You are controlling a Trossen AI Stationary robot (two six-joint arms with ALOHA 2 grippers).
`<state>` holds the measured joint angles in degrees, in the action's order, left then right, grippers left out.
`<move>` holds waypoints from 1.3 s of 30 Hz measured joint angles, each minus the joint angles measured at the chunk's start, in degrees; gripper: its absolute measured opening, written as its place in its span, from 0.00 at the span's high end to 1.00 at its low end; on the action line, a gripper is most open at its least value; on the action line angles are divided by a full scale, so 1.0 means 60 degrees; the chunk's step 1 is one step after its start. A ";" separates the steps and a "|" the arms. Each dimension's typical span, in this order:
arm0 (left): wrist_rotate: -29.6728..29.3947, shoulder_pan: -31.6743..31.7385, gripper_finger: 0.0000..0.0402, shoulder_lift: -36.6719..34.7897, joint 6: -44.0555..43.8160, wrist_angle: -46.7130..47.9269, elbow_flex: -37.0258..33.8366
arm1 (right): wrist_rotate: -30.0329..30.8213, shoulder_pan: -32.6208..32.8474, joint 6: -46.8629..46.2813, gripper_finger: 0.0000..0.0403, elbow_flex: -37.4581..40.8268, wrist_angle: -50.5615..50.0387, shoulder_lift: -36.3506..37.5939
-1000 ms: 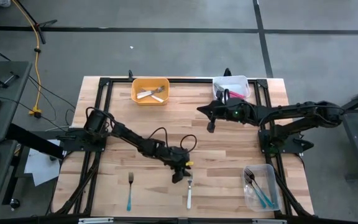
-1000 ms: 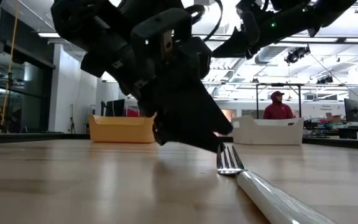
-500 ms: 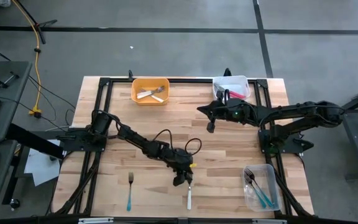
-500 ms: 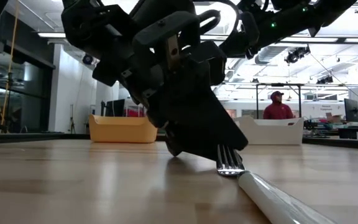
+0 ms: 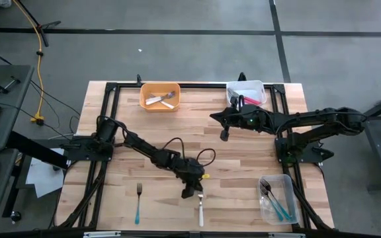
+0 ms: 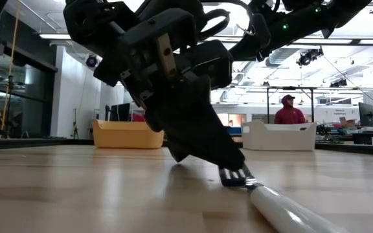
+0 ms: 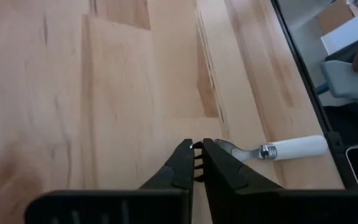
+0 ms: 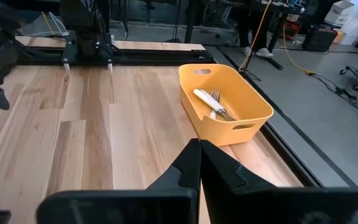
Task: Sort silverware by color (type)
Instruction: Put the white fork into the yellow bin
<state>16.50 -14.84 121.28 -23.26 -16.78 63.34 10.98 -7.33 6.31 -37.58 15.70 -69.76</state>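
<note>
Silverware lies scattered over the wooden surface and in three bins. A white-handled fork lies on the surface directly under the left end effector, its metal head beneath the fingertips and its handle stretching away toward the surface's near edge. In the left wrist view the two dark fingers are pressed almost together right at the tines of the fork, and the low view shows the fingertips down at the fork's head, touching it; the fork still rests on the wood, so the left end effector is clenched on the fork's head rather than lifting it. Off to the side of that end effector, well apart, a teal-handled fork lies alone on the surface. The right end effector hangs above the middle of the surface, clenched and empty. Beyond it sits a yellow bin holding white-handled forks; just beside the right arm is a white bin with red-pink handles. A clear bin holds teal-handled forks.
</note>
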 joint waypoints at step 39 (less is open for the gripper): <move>-0.4472 0.8228 1.00 -1.0604 0.0400 0.2740 -0.5496 | -0.0004 -0.0280 0.0524 1.00 0.0000 -0.0280 0.0000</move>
<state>-10.33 34.53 57.66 -20.86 -0.34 30.36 10.96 -9.02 9.45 -37.58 14.02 -69.76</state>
